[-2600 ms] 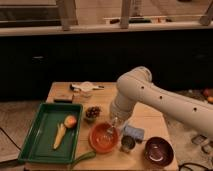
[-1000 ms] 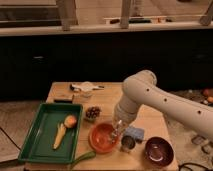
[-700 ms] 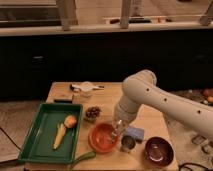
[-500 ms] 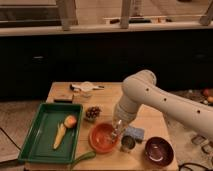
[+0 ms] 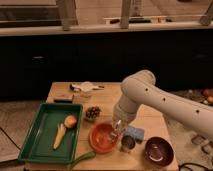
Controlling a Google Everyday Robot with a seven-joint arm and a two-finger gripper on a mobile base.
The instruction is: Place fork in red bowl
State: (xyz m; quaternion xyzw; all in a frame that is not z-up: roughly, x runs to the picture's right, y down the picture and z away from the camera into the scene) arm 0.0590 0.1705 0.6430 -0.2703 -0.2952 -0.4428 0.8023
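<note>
Fork (image 5: pixel 120 132): only a pale sliver shows at the gripper (image 5: pixel 118 131) tip, above the right inner edge of the red bowl (image 5: pixel 102 138). Cannot tell whether it is gripped or already touching the bowl. Whether the claw is apart or closed cannot be told either.

Red bowl: near the front of the table (image 5: pixel 107 97), nothing else made out inside; the arm (image 5: pixel 150 95) covers its right rim.

Just right of it, a metal cup (image 5: pixel 128 143), with a blue sponge (image 5: pixel 136 133) behind the cup, partly under the arm. Further right, a maroon bowl (image 5: pixel 159 151), contents unclear.

Behind the red bowl, a small dish (image 5: pixel 92 113) holding something dark.

Left: green tray (image 5: pixel 41 137) with a long yellowish piece (image 5: pixel 60 136) and a round orange piece (image 5: pixel 70 121) touching its top end.

A green pod (image 5: pixel 82 159) lies at the front edge, between tray and red bowl.

Far edge: white cup (image 5: pixel 87 89), blurred.
</note>
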